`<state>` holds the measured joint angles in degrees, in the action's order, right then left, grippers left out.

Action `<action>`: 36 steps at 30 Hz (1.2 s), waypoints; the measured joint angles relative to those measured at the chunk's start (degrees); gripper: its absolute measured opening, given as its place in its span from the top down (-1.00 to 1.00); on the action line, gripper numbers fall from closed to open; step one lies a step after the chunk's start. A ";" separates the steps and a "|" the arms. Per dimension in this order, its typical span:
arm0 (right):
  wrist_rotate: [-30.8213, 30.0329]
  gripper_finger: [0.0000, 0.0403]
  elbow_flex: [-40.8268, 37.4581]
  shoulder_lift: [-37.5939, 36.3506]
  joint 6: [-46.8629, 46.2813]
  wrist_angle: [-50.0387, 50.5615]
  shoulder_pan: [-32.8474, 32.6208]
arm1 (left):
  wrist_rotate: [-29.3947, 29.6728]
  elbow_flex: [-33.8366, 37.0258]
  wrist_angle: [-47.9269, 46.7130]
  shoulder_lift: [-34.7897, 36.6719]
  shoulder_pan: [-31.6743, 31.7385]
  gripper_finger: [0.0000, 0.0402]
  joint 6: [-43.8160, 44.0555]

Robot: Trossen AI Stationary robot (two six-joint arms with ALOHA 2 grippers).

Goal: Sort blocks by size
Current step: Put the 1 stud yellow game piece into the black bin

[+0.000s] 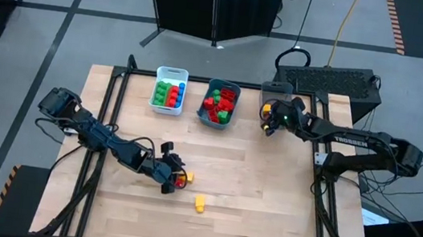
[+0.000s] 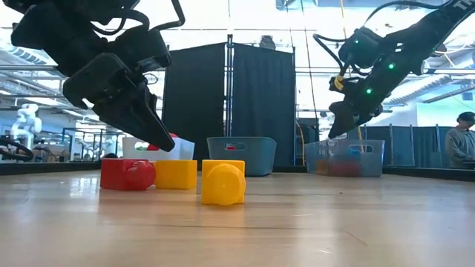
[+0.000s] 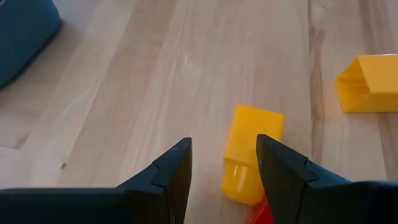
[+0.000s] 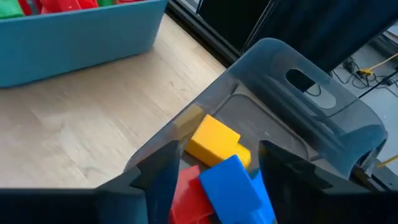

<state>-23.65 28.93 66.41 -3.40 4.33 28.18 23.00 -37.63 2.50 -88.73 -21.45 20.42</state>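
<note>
Three blocks [image 2: 174, 178], light, rigid and slick, are lying beneath the left gripper [image 3: 222, 163], hanging half-open and empty, best pinching flat sides; right gripper [image 4: 217, 163] is hovering parted over the grey bin [image 4: 323, 118].

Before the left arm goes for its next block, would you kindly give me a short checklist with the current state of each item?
1. Left claw open above the table: ok.
2. Yellow block between its fingers: not ok; it lies partly behind one finger, off-centre.
3. Red block touching that yellow block: not ok, may get dragged along.
4. Second yellow block lying apart: ok.
5. Right claw away at the grey bin: ok.
6. Right claw empty: ok; a blue block lies in the bin below its fingers.
</note>
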 joint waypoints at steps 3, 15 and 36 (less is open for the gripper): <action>1.85 -0.10 0.00 -0.20 -1.47 0.03 -0.24 | -0.06 0.00 0.00 0.00 0.00 0.20 -0.02; 21.04 -0.12 0.04 -4.42 -2.82 -8.44 -10.69 | -0.33 0.00 -1.44 0.00 0.00 0.20 0.18; 20.39 -0.11 0.08 18.66 -9.44 -41.24 -30.80 | -0.84 -0.04 -6.22 0.00 0.22 0.20 3.35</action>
<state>-3.27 29.01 85.07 -12.84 -36.91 -2.61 22.16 -37.67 -3.72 -88.73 -21.23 23.77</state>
